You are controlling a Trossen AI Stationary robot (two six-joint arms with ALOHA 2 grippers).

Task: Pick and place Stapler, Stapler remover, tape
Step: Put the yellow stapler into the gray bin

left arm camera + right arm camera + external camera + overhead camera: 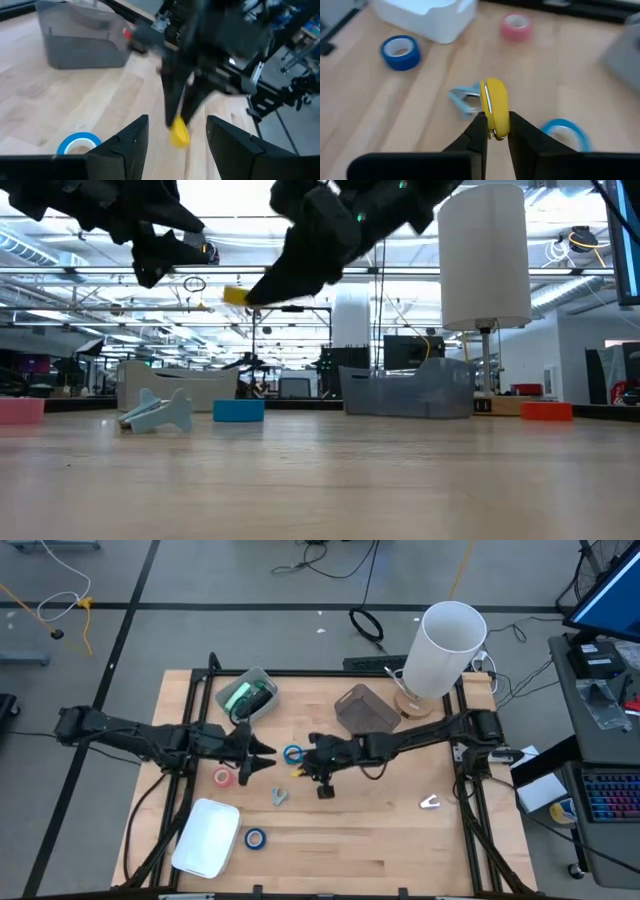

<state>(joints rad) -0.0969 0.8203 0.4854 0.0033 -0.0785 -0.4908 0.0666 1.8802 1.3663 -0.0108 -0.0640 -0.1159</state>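
Here, unlabelled yellow staple remover [494,107] in right gripper [495,131]

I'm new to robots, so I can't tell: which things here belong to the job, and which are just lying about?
Part of the job: yellow staple remover, gripped by the right gripper; left gripper, open beside it; pale blue staple remover; two blue tape rolls; pink tape roll; grey bin; white bin.
Just lying about: white cylinder; black floor cable.

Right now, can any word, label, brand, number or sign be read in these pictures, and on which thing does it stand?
None can be read.
The yellow stapler remover in the right gripper: no print shows.
Blue tape roll, pink tape roll, white bin: plain.
Keyboard beside the table: too small to read.
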